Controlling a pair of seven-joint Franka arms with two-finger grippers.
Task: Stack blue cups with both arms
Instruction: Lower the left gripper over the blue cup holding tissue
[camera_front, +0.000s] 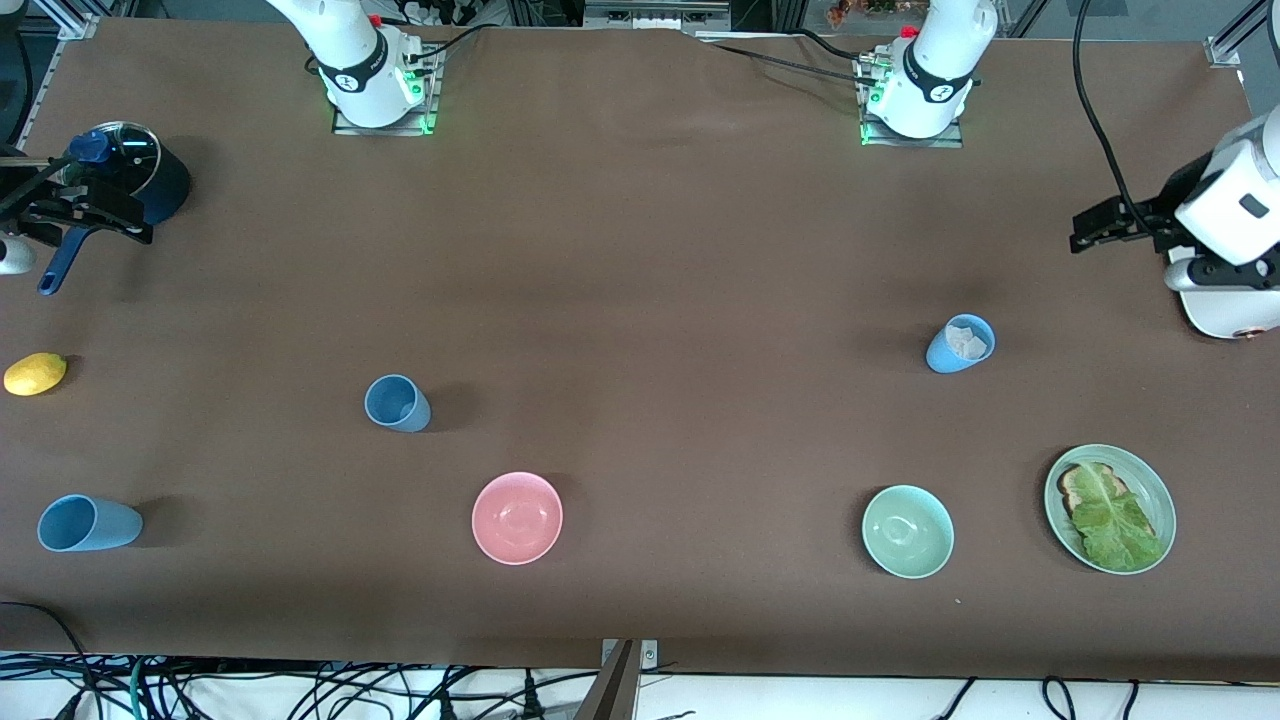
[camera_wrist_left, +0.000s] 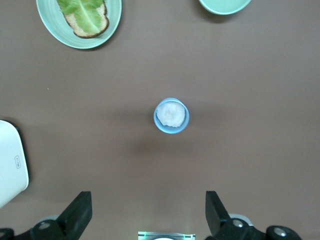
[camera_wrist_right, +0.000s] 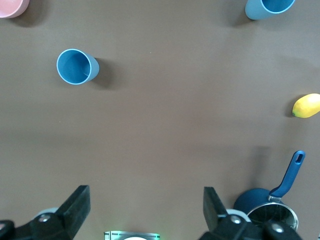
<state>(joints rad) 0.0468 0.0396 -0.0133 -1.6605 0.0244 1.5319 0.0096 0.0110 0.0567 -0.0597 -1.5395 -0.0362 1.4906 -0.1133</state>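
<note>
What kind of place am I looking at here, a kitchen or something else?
Probably a robotics lab, not a kitchen: two white arms are bolted to a brown table, loose cables trail along its edge, and the cups, bowls and plate of toast look like practice props.

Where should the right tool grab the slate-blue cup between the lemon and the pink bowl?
Probably at the rim, from straight above. The slate-blue cup stands upright with its mouth open and nothing inside, so one finger can go in and one outside the wall. The right tool is open, up over the navy pot.
</note>
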